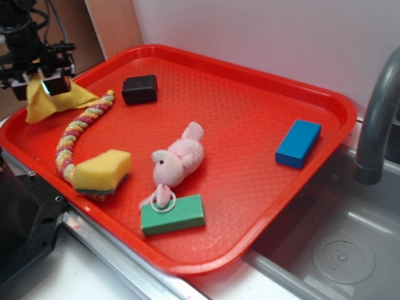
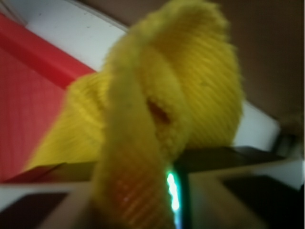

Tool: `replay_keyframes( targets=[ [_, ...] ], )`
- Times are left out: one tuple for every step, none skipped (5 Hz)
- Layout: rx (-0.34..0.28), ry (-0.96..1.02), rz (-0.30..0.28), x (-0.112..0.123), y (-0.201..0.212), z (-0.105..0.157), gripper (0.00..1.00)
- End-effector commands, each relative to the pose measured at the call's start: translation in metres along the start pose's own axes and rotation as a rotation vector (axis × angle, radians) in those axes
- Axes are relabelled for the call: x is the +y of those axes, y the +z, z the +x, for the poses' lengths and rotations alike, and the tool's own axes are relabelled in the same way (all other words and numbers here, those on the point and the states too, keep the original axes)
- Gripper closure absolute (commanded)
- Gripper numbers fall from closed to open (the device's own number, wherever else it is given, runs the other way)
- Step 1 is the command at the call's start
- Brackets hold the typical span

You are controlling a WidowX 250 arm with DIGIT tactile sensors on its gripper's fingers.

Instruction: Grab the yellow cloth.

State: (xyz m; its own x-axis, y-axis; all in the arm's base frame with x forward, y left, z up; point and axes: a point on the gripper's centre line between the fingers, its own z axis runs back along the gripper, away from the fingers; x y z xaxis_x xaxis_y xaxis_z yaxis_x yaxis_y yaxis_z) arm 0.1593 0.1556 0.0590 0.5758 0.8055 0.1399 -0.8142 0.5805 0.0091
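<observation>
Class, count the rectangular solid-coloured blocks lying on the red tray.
3: black block at the back, blue block near the right rim, green block in front, touching the pink plush.

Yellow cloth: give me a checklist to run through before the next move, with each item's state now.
1. Yellow cloth between the fingers of the gripper: ok.
2. Cloth bunched in the grip, wrist view: ok.
3. Cloth fully off the red tray: not ok, lower corners appear to rest on it.
4. Braided rope toy free of the cloth: cannot tell, they meet.
5. Black block apart from gripper: ok.
</observation>
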Motion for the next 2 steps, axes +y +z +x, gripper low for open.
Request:
replay_keyframes(
  targets=[
    [0.056, -0.261, -0.009, -0.073, 0.08, 0.014, 1.0],
    [0.064, -0.427, -0.042, -0.097, 0.101, 0.001, 1.0]
  ],
)
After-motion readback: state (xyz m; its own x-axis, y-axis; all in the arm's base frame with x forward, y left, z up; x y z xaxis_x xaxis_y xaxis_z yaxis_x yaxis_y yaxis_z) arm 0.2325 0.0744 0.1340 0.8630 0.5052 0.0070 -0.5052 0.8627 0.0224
